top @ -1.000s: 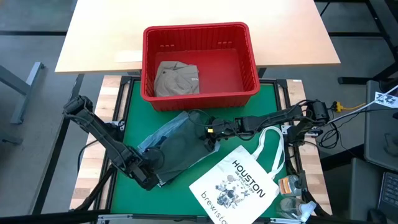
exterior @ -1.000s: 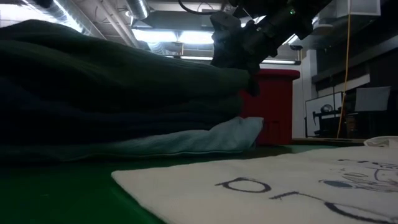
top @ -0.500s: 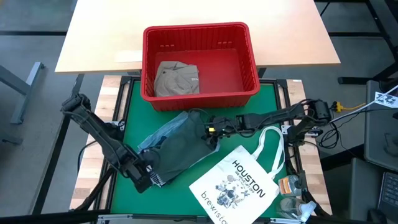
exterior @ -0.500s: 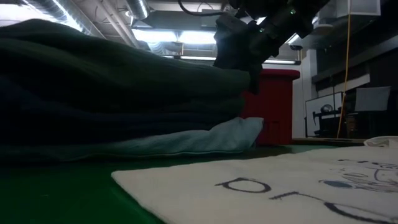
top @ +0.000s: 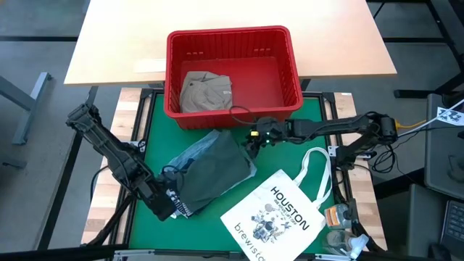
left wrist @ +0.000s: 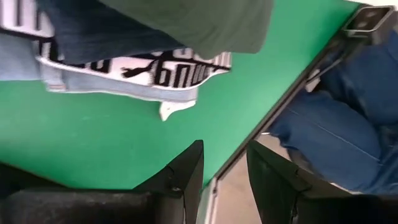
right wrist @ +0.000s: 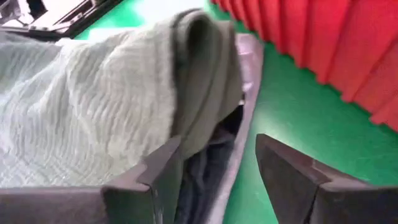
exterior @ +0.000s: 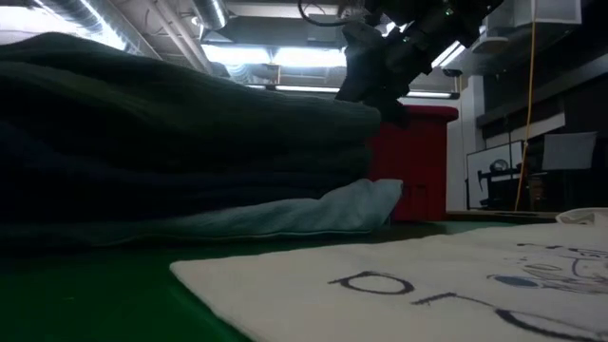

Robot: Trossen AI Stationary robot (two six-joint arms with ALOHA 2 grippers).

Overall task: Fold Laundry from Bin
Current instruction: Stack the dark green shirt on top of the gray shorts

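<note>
We see left gripper [left wrist: 222, 171] parted, empty, raised off pile's near corner | right gripper [right wrist: 214, 165] parted, empty, beside far corner by slotted red bin [top: 287, 71] | ribbed dark green garment [top: 214, 170] tops denim on green mat; khaki one [top: 206, 91] in bin | tote [top: 275, 212] reads "HOUSTON"

From down at table height, a pile of folded laundry [exterior: 171, 142] fills my left side: dark green on top, navy beneath, pale blue denim at the bottom. My right gripper [exterior: 380, 81] hangs above its far end, before the red bin [exterior: 418, 161]. A white tote bag [exterior: 399, 285] lies nearest.
</note>
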